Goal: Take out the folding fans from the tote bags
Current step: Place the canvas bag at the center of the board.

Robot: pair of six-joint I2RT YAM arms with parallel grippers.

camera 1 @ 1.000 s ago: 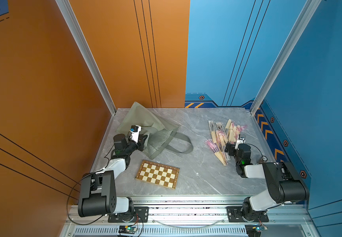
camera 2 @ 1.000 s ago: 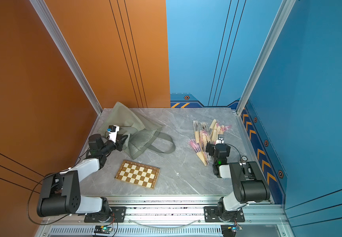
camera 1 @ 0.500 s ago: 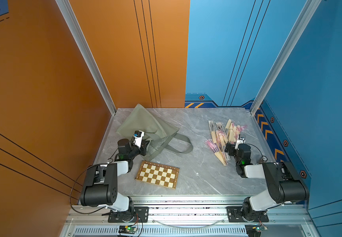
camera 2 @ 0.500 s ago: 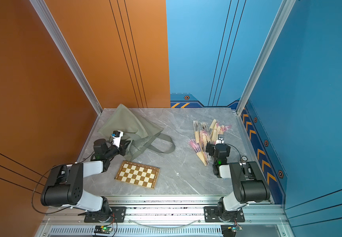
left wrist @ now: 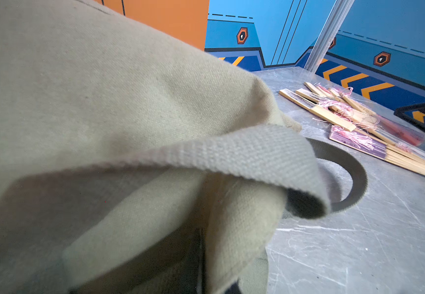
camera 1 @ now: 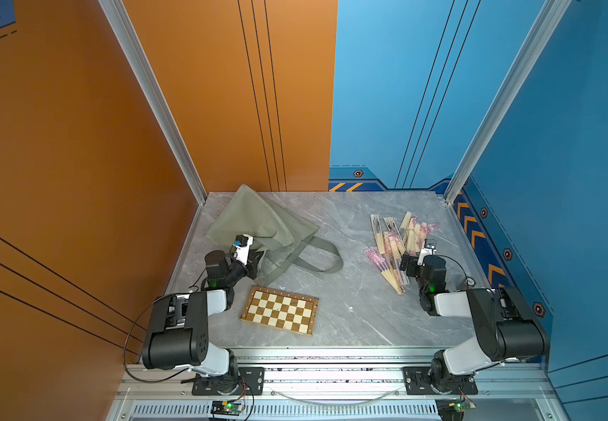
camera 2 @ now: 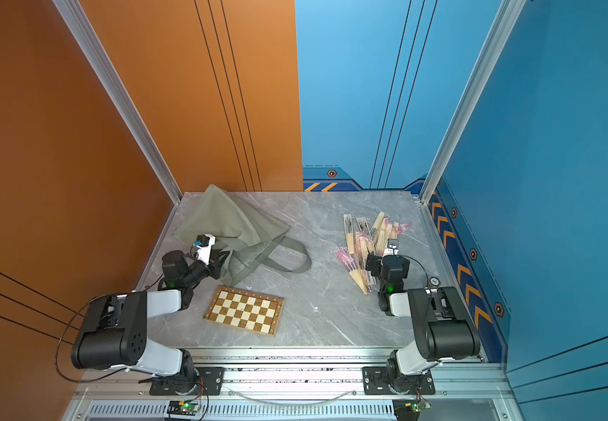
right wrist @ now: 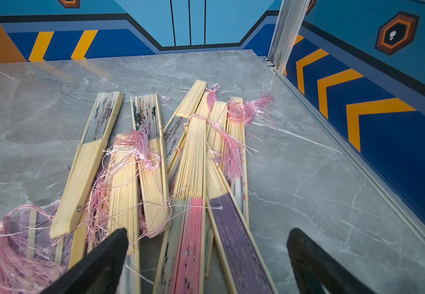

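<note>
Your left gripper (camera 1: 256, 261) sits left of centre in both top views, jaws together on the cloth of the tote bag (camera 1: 258, 218) at its mouth. In the left wrist view the olive fabric (left wrist: 104, 89) drapes over the fingers and hides them. One strap handle (camera 1: 328, 255) loops out flat toward the middle of the frame.

Your right gripper (right wrist: 207, 233) stands wide apart and holds nothing. It hovers over the near ends of the folding fans (right wrist: 193, 165). The fans (camera 1: 391, 244) lie in a loose, overlapping pile on the grey table (camera 1: 349, 310), right of centre and well apart from the bag.

A chessboard (camera 1: 280, 310) lies flat just below the bag.
</note>
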